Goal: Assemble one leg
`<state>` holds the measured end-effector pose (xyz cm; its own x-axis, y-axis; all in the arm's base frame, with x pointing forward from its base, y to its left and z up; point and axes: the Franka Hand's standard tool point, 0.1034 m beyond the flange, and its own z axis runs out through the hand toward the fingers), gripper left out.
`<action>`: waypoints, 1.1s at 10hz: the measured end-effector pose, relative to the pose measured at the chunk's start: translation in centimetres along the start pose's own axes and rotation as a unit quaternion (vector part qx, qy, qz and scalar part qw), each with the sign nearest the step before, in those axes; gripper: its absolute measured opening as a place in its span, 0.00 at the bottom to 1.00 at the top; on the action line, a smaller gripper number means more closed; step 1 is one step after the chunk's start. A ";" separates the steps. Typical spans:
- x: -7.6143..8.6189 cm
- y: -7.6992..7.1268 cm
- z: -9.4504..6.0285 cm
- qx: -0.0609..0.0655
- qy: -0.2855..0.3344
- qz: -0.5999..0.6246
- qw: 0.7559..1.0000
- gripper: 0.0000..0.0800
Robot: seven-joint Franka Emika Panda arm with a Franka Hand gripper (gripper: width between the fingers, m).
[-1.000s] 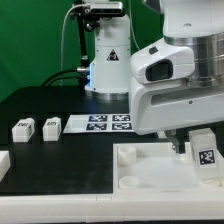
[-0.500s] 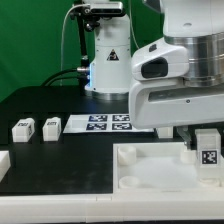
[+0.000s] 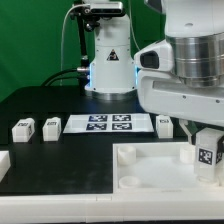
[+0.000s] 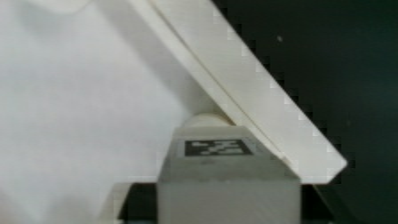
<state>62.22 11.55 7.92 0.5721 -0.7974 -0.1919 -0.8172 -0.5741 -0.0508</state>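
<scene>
**Leg gripped at the tray part's front right corner**

Nearest my exterior camera, the large white square tray-like plastic part lies flat on the black table, with a round socket showing at its front corner. At that part's end toward the exterior view's right, the two-finger gripper is clamped on the small white oblong plastic leg; the leg stands upright with its tag facing the camera, and I cannot tell whether it touches the part beneath. On my wrist feed the same leg sits squarely between the fingers with its black-and-white tag readable; its far end meets the tray part's raised rim, which runs diagonally between the white floor and the dark table. A white piece is cut off at the exterior view's left edge. Farther back, two spare legs sit side by side toward the exterior view's left; near them lies the thin flat white marker board, with a third spare leg just beside its other end. The bulky white arm fills the exterior view's right; behind stand a white pedestal and a green backdrop.
</scene>
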 end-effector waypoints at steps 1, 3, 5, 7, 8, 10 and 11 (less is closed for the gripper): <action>0.1 -0.1 0.0 0.020 0.002 0.100 0.995 0.37; -0.1 -0.3 0.2 0.051 0.010 0.245 0.968 0.37; -0.3 -0.6 0.2 0.056 0.011 0.310 0.949 0.37; -0.3 -0.6 0.2 0.056 0.012 0.289 0.956 0.38; -0.4 -0.6 0.2 0.055 0.013 0.262 0.963 0.67; -0.5 -0.1 0.4 0.036 0.018 0.126 0.991 0.78; -1.0 -0.1 0.3 0.009 0.023 0.032 0.999 0.78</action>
<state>61.71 12.42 7.86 0.5211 -0.8402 -0.1498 -0.8529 -0.5189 -0.0568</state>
